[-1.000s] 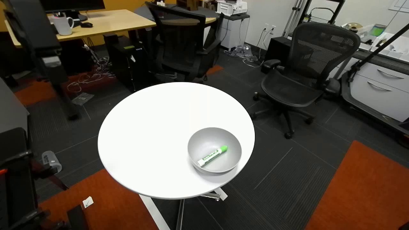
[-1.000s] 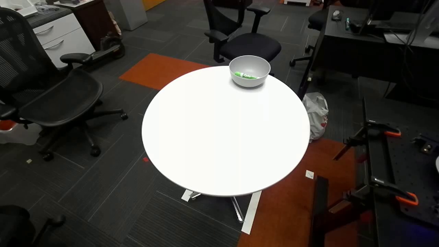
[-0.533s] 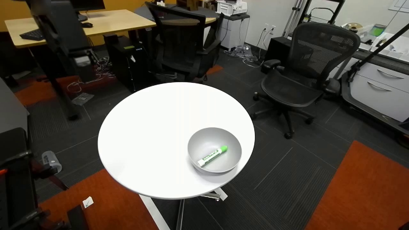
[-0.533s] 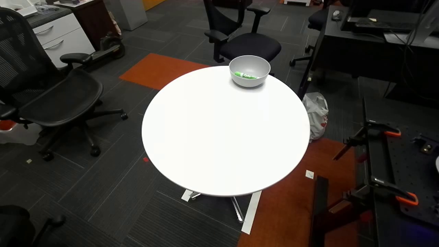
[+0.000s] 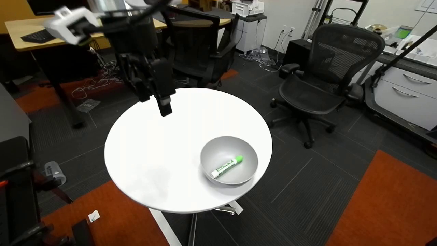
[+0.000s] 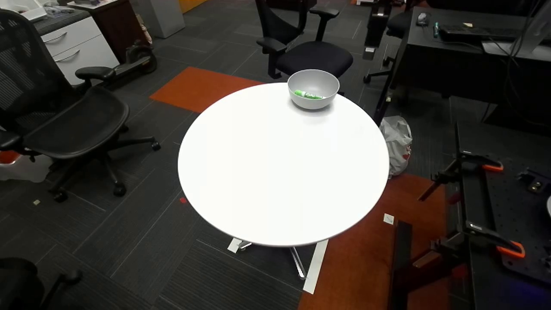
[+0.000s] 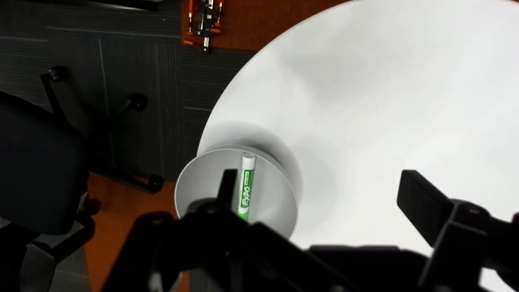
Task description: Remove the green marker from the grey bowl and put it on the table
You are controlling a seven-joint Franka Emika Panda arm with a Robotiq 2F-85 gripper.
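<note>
The green marker [image 5: 227, 166], green with a white part, lies in the grey bowl [image 5: 228, 145]. The bowl stands near the edge of the round white table [image 5: 164, 153]. In an exterior view the marker [image 6: 308, 94] lies low in the bowl [image 6: 313, 78] at the far rim of the table [image 6: 275, 163]. My gripper [image 5: 155, 104] hangs above the table, apart from the bowl. In the wrist view the gripper [image 7: 319, 176] is open with nothing between its fingers. One finger overlaps the bowl [image 7: 273, 190] beside the marker [image 7: 246, 182] and hides its green end.
A black mesh chair [image 5: 341, 65] stands past the table. Another black chair [image 6: 314, 58] is close behind the bowl. A wooden desk [image 5: 129, 22] stands at the back. A dark bench with orange-tipped clamps [image 6: 493, 165] stands to one side in an exterior view.
The arm has swung in over the table: rightward and into fuller view in one exterior view, leftward nearer the bowl in another. The bowl and marker have not moved.
</note>
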